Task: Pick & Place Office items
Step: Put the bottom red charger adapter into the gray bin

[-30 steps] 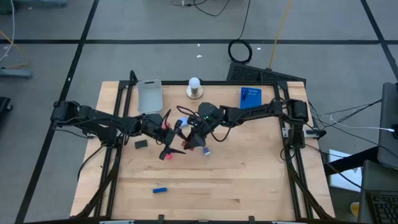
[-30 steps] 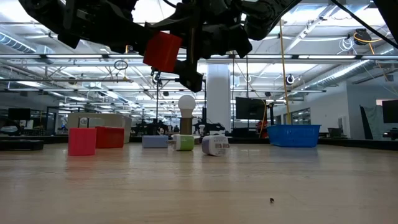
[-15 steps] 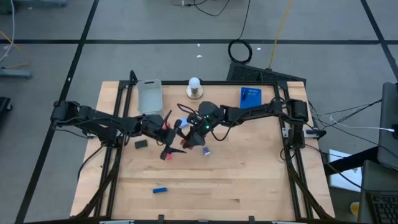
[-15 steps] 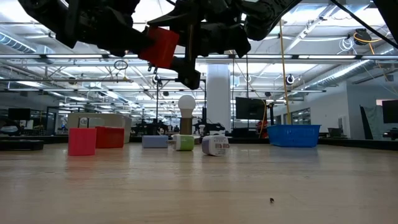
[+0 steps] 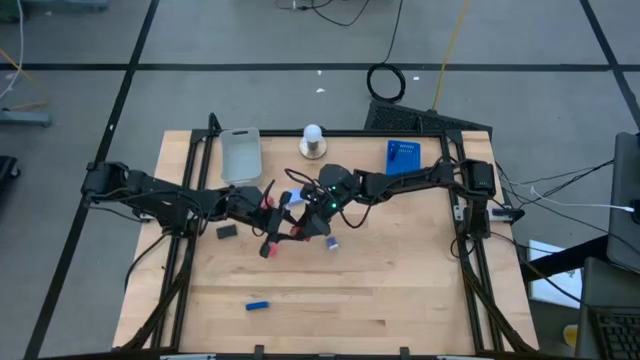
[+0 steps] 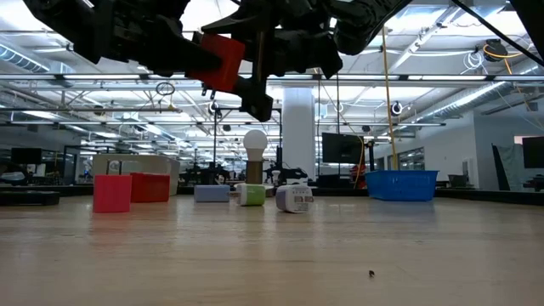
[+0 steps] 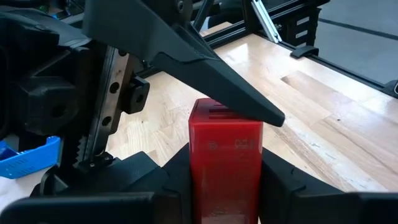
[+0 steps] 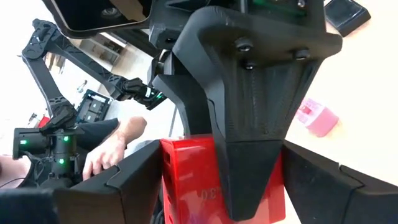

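Note:
A red block (image 6: pixel 223 61) hangs high above the middle of the table, between both grippers. My left gripper (image 7: pixel 225 186) reaches in from the table's left and is shut on it. My right gripper (image 8: pixel 217 186) comes from the table's right and is shut on the same block (image 8: pixel 186 180). Other office items rest on the tabletop: a pink block (image 5: pixel 267 250), a black block (image 5: pixel 227 231), a blue stick (image 5: pixel 258 304) and a small white and purple piece (image 5: pixel 331 243). My left gripper pinches the red block's two opposite side faces (image 7: pixel 202 180) between its two fingers, coming in nearly level from the table's left. The block is lifted clear of the table. My right gripper pinches the block by two other opposite faces (image 8: pixel 177 186), nearly level from the table's right. One of its fingers (image 7: pixel 211 74) lies across the block's far face.
A grey tray (image 5: pixel 240 152) lies at the far left and a blue tray (image 5: pixel 403 155) at the far right. A white light bulb on a round grey base (image 5: pixel 313 140) stands between them. Bare wood lies toward the near edge (image 5: pixel 380 310).
My left gripper has shut: its fingers stood wide on either side of the red block and now lie against it. The block stays where it was in the right gripper's hold, clear of the table.

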